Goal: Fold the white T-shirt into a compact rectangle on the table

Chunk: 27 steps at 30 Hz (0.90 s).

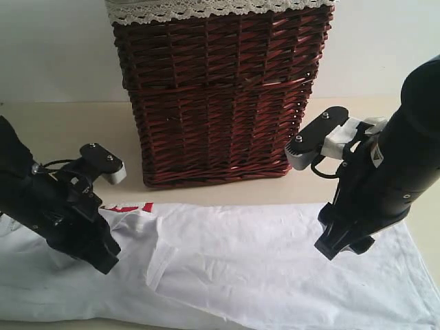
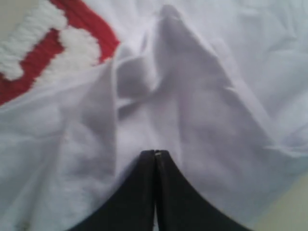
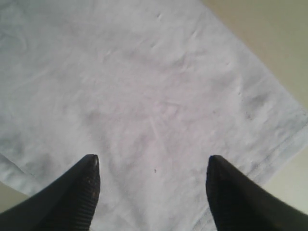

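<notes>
Pale beige table [image 1: 69,130] runs back to a plain white wall, and a dark red wicker basket [image 1: 220,103] with a lace trim [image 1: 206,8] stands at the rear centre. The white T-shirt [image 1: 261,261] lies spread across the front of the table, from the left edge of the exterior view almost to the right edge.

On the left, the left tool [image 1: 103,260] is down on the shirt, just beside a patch of red-and-white lettering [image 1: 127,207]. In the left wrist view its fingers [image 2: 132,202] are pressed together at the tips, and a raised ridge of cloth runs out from them, so the left tool [image 2: 155,154] is pinching the shirt. The fuzzy lettering [image 2: 53,43] lies close beside that ridge.

Bare table shows on both sides of the basket and in a strip between the basket and the shirt's far edge.

On the right, the right tool [image 1: 337,244] hangs above the flat cloth, apart from it. In the right wrist view its fingers [image 3: 77,197] stand wide apart and hold nothing. The shirt's hem [image 3: 288,139] lies just beyond them, with bare table past it.
</notes>
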Available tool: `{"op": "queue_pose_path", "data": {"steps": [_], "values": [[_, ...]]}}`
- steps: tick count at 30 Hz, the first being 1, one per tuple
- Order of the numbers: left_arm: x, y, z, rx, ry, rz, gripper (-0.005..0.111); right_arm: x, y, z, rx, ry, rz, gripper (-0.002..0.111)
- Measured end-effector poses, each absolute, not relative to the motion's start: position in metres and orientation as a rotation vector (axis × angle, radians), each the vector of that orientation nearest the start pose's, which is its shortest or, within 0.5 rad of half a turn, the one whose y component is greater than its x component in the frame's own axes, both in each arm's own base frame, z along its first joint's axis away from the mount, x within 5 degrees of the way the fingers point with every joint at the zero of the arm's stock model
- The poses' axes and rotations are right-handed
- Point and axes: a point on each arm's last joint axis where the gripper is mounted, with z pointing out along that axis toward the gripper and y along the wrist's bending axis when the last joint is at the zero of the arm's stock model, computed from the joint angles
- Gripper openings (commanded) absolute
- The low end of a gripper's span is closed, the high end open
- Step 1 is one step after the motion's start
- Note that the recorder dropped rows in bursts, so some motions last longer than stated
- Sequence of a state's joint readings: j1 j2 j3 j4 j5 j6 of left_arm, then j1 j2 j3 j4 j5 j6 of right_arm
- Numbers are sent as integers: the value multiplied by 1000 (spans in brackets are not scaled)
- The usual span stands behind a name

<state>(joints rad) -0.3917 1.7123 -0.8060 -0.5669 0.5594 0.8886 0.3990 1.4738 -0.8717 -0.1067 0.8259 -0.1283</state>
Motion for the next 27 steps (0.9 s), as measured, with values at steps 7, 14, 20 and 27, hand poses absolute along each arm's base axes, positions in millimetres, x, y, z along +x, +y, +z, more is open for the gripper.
{"op": "queue_pose_path", "data": {"steps": [7, 14, 20, 27], "values": [[284, -127, 144, 983, 2445, -145, 1, 243, 95, 215, -844, 2776, -80, 62], [299, -119, 153, 862, 2349, -72, 1, 243, 95, 215, -844, 2776, -80, 62], [296, -51, 154, 627, 2628, -173, 0, 243, 95, 215, -844, 2776, -80, 62], [280, 36, 171, 100, 2704, -542, 0, 242, 95, 215, -826, 2797, -68, 62]]}}
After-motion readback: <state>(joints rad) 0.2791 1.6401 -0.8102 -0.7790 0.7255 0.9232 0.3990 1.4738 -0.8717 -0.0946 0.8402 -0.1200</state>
